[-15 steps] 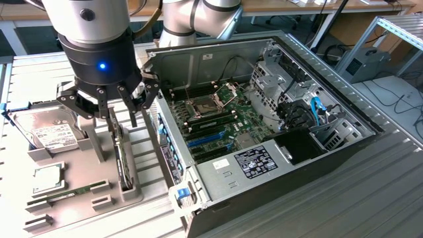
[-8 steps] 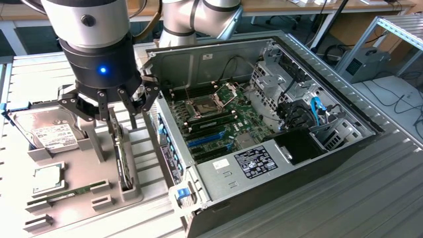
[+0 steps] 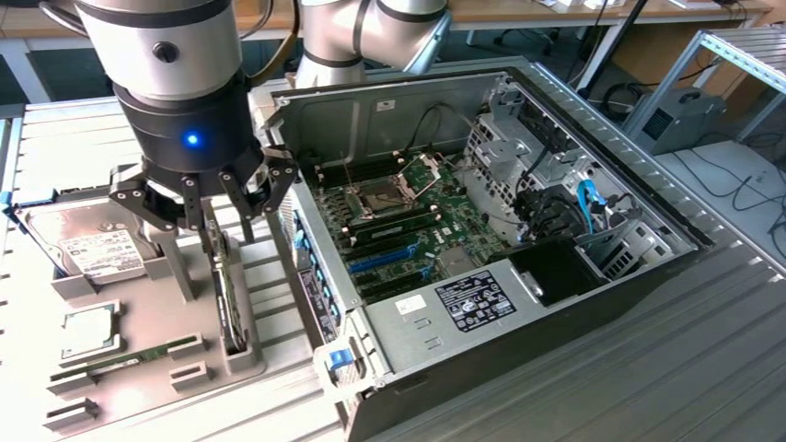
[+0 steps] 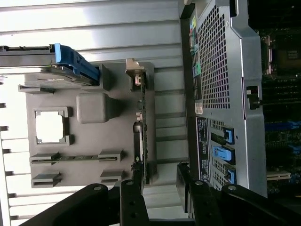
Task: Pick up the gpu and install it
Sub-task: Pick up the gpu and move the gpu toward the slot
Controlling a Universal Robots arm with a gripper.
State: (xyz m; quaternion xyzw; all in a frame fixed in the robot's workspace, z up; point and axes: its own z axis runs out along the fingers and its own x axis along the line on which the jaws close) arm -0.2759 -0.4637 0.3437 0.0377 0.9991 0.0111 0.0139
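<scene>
Overhead, the black claw point(image 3: 215, 226) hangs spread over the thin gpu point(image 3: 225, 295) upright in a grey tray point(image 3: 147, 313).

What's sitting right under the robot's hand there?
The gpu stands on edge in a slot of the grey tray, directly below the open hand. Its bottom edge is hidden in the slot. It is seen edge-on, so its flat faces do not show.

Standing vertical at ten o'clock in the exterior view: silver arm point(image 3: 166, 46) running down into a black wrist point(image 3: 190, 129) with a blue light lit. Below it, gripper point(image 3: 202, 216) point(image 4: 157, 186) pointing straight down, jaws spread apart, black linkages splayed to both sides.
</scene>
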